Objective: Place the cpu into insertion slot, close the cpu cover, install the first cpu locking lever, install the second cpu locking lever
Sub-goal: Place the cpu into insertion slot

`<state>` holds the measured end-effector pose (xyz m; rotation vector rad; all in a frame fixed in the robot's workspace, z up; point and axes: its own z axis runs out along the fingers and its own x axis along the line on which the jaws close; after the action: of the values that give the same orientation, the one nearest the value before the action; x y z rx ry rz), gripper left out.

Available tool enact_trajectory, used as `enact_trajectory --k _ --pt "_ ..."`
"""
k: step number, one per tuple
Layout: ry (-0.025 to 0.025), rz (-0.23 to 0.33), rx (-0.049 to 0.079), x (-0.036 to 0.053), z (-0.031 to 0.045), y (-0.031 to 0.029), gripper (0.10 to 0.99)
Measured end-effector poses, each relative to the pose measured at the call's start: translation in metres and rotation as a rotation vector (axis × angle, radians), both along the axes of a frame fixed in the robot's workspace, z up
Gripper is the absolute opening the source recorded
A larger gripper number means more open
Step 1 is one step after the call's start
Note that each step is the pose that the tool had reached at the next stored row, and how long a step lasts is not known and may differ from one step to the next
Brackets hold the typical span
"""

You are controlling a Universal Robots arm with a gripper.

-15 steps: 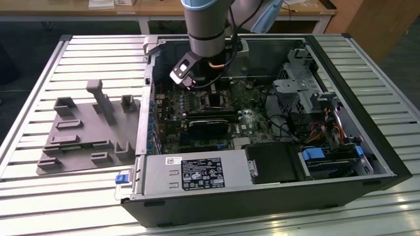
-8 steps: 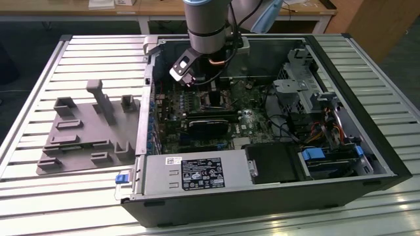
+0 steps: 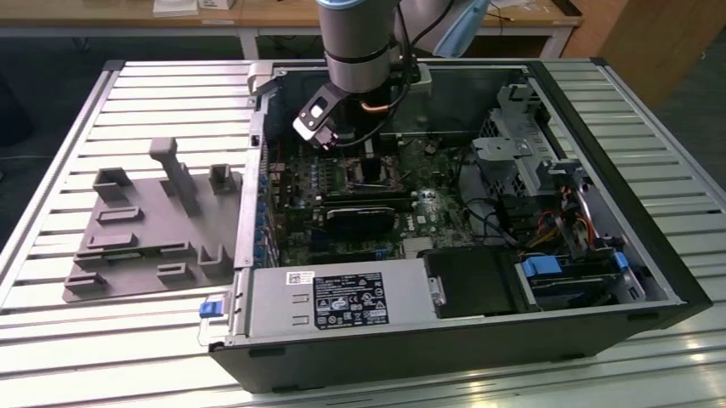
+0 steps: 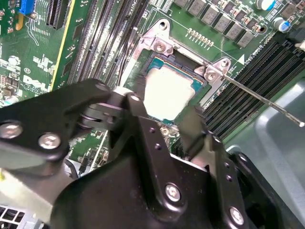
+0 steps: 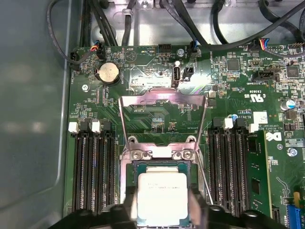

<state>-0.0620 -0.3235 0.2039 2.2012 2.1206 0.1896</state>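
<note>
The cpu [image 5: 162, 195], a pale silvery square chip, sits at the insertion slot [image 5: 162, 165] on the green board. My gripper [image 5: 162, 210] has one black finger at each side of the chip and is not yet shut on it. In the second wrist view the fingers [image 4: 136, 107] flank the cpu [image 4: 167, 90] over the slot's dark rim [image 4: 176, 59]. The cpu cover [image 5: 162, 98] stands raised behind the slot, and the board shows through its window. A thin locking lever rod [image 4: 257, 95] sticks out beside the socket. In the exterior view the gripper [image 3: 360, 151] reaches down into the open computer case.
Long black memory slots [image 5: 90, 171] run along both sides of the socket. Cables [image 5: 200, 28] cross the far end of the board. In the exterior view a power supply [image 3: 340, 297] and a drive cage [image 3: 545, 170] crowd the case. A grey fixture plate [image 3: 148, 229] lies on the exterior view's left.
</note>
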Motion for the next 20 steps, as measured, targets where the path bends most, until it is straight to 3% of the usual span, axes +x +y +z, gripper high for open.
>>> enact_trajectory --k 4,5,7,10,11,17,18,19,20 --pt "0.0000 0.000 0.000 0.0000 0.0000 0.0000 0.353" --pt "0.0000 0.000 0.000 0.0000 0.0000 0.0000 0.353" --pt "0.0000 0.000 0.000 0.0000 0.0001 0.0000 0.235" --pt "0.0000 0.000 0.000 0.0000 0.0001 0.0000 0.176" --pt "0.0000 0.000 0.000 0.0000 0.0001 0.0000 0.118" --pt "0.0001 0.000 0.000 0.0000 0.0002 0.0000 0.106" --pt "0.0019 0.000 0.000 0.0000 0.0002 0.0000 0.106" --pt "0.0087 0.000 0.000 0.0001 0.0002 0.0000 0.106" --pt "0.0187 0.000 0.000 0.0005 0.0002 0.0000 0.106"
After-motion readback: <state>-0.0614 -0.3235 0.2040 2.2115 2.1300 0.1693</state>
